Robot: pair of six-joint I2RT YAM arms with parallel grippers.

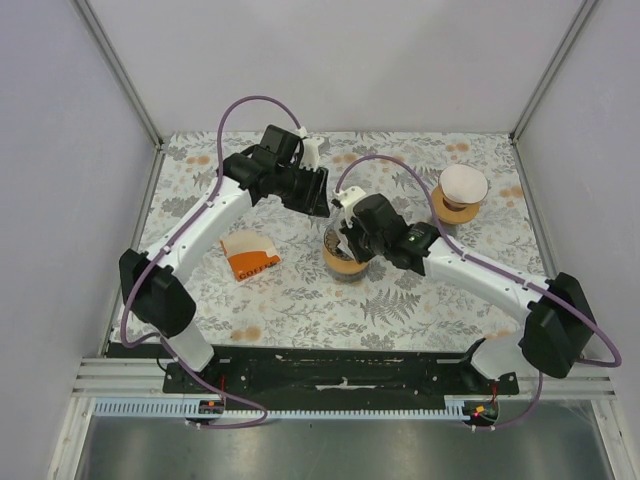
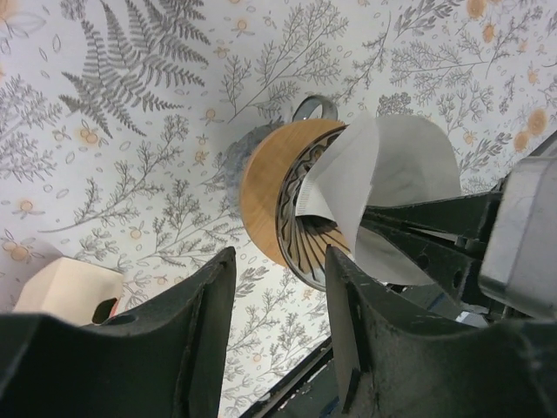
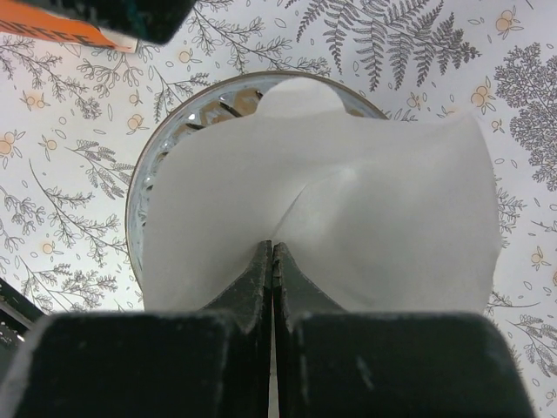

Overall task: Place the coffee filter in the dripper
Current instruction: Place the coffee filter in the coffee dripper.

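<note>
The dripper [image 1: 338, 262] stands mid-table, an orange-brown ring with a dark ribbed inside; it also shows in the left wrist view [image 2: 261, 187] and, by its rim, in the right wrist view [image 3: 174, 122]. My right gripper [image 3: 272, 248] is shut on the white paper coffee filter [image 3: 348, 218] and holds it spread over the dripper's mouth. In the top view the right gripper [image 1: 347, 240] hides the filter. The filter also shows in the left wrist view [image 2: 392, 165]. My left gripper [image 2: 278, 287] is open and empty, just behind and left of the dripper [image 1: 318, 195].
An orange-and-white paper packet [image 1: 250, 257] lies left of the dripper. A second orange ring with a white rounded top [image 1: 461, 190] stands at the back right. Walls enclose the table on three sides.
</note>
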